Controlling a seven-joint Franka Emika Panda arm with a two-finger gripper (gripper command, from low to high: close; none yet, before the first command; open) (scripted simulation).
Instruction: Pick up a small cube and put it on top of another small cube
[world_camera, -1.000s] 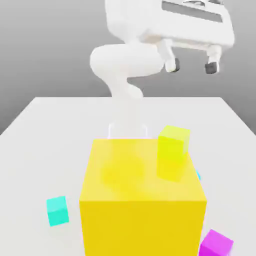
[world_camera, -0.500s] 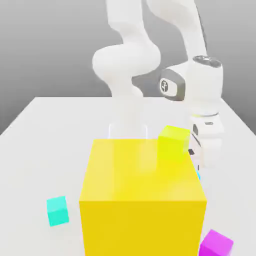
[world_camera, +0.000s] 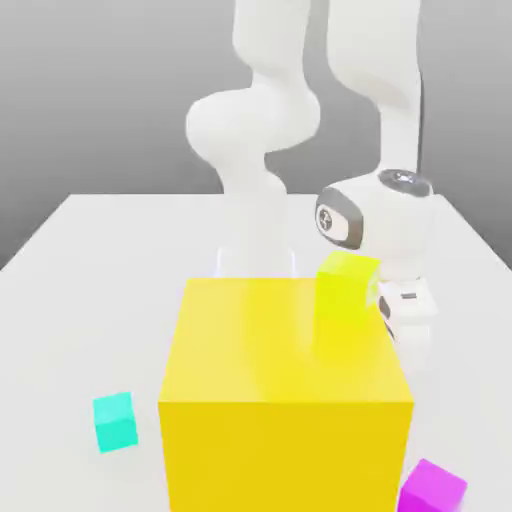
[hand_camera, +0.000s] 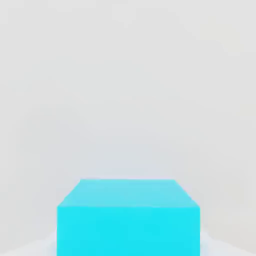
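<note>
The small cube (hand_camera: 128, 217), sky-blue, looms close in the hand view, centred right under the hand on the white table. In the exterior view my gripper (world_camera: 410, 338) is lowered to the table at the exterior view's right, just behind the big yellow cube's far right corner, which hides its tips and the small cube. The gripper is shut, and the small cube sits right at the hand. The other small cube (world_camera: 115, 420), turquoise-green, rests alone on the table at the exterior view's lower left, far from the gripper.
A big yellow cube (world_camera: 285, 400) stands in the foreground between the two small cubes. A lime-yellow cube (world_camera: 347, 285) sits beside the hand. A magenta cube (world_camera: 432, 488) lies at the exterior view's lower right. The white table (world_camera: 100, 260) stretches to the left.
The hand came down from high above to table level behind the big yellow cube's right corner, and the gripper went from open to shut.
</note>
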